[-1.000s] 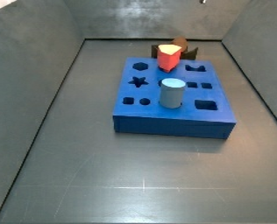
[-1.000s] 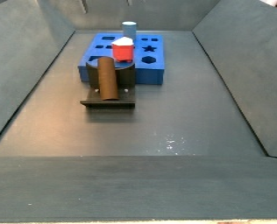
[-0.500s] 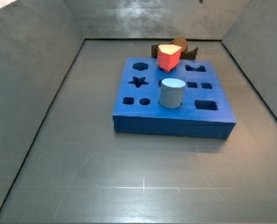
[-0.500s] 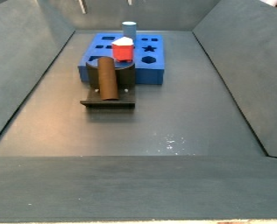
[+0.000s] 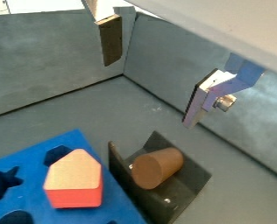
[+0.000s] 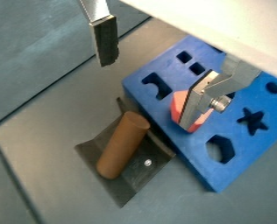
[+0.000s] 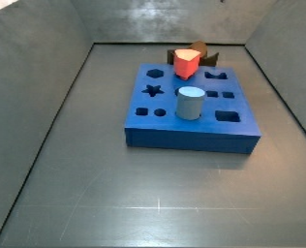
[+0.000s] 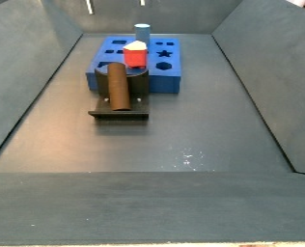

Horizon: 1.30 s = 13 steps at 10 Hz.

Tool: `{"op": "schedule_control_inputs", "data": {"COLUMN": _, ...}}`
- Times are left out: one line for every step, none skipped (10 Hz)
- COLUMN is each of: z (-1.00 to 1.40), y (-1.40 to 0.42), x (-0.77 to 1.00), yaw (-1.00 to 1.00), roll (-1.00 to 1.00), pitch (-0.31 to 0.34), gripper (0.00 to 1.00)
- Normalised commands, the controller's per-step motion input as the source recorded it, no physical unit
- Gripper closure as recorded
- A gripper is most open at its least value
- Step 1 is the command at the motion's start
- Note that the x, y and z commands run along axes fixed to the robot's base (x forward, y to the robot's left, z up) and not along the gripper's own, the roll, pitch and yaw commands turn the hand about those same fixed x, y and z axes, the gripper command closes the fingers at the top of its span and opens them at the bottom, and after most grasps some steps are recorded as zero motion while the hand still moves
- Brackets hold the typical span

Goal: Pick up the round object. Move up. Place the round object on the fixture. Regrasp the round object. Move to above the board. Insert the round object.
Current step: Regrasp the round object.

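Your gripper [image 6: 152, 66] hangs high above the fixture [image 6: 124, 164] with its fingers [image 6: 104, 42] spread wide and nothing between them. You can see the round object [image 8: 115, 86] leaning on the fixture [image 8: 121, 109], touching it, just beside the board [image 8: 167, 77]. In both wrist views the peg [image 5: 154, 166] lies below the open fingers. On the board [image 7: 195, 131] stand a red block [image 7: 186, 63] and a grey cylinder [image 7: 191, 104].
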Motion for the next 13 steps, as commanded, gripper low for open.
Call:
{"op": "schedule_control_inputs", "data": {"z": 0.01, "y": -0.02, "x": -0.01, "yaw": 0.02, "roll": 1.00, "pitch": -0.034, "gripper": 0.00}}
{"op": "schedule_control_inputs", "data": {"z": 0.00, "y": -0.03, "x": 0.00, "yaw": 0.02, "roll": 1.00, "pitch": -0.031, "gripper": 0.00}}
{"op": "schedule_control_inputs", "data": {"z": 0.00, "y": -0.02, "x": 0.00, "yaw": 0.02, "roll": 1.00, "pitch": -0.028, "gripper": 0.00}}
{"op": "schedule_control_inputs", "data": {"z": 0.00, "y": -0.03, "x": 0.01, "yaw": 0.02, "roll": 1.00, "pitch": -0.019, "gripper": 0.00}}
{"op": "schedule_control_inputs", "data": {"z": 0.00, "y": -0.03, "x": 0.02, "yaw": 0.02, "roll": 1.00, "pitch": -0.013, "gripper": 0.00}}
{"op": "schedule_control_inputs", "data": {"z": 0.00, "y": -0.03, "x": 0.02, "yaw": 0.02, "roll": 1.00, "pitch": -0.002, "gripper": 0.00}}
{"op": "schedule_control_inputs", "data": {"z": 0.00, "y": -0.03, "x": 0.03, "yaw": 0.02, "roll": 1.00, "pitch": 0.003, "gripper": 0.00}}
{"op": "schedule_control_inputs", "data": {"z": -0.01, "y": -0.03, "x": 0.03, "yaw": 0.03, "roll": 1.00, "pitch": 0.014, "gripper": 0.00}}
{"op": "schedule_control_inputs", "data": {"z": -0.01, "y": -0.03, "x": 0.04, "yaw": 0.03, "roll": 1.00, "pitch": 0.023, "gripper": 0.00}}
{"op": "schedule_control_inputs", "data": {"z": -0.01, "y": -0.03, "x": 0.04, "yaw": 0.03, "roll": 1.00, "pitch": 0.039, "gripper": 0.00}}
{"op": "schedule_control_inputs", "data": {"z": -0.01, "y": -0.04, "x": 0.05, "yaw": 0.04, "roll": 1.00, "pitch": 0.046, "gripper": 0.00}}
{"op": "schedule_control_inputs", "data": {"z": -0.02, "y": -0.03, "x": 0.06, "yaw": 0.05, "roll": 1.00, "pitch": 0.068, "gripper": 0.00}}
{"op": "schedule_control_inputs", "data": {"z": -0.01, "y": -0.03, "x": 0.06, "yaw": 0.05, "roll": 1.00, "pitch": 0.089, "gripper": 0.00}}
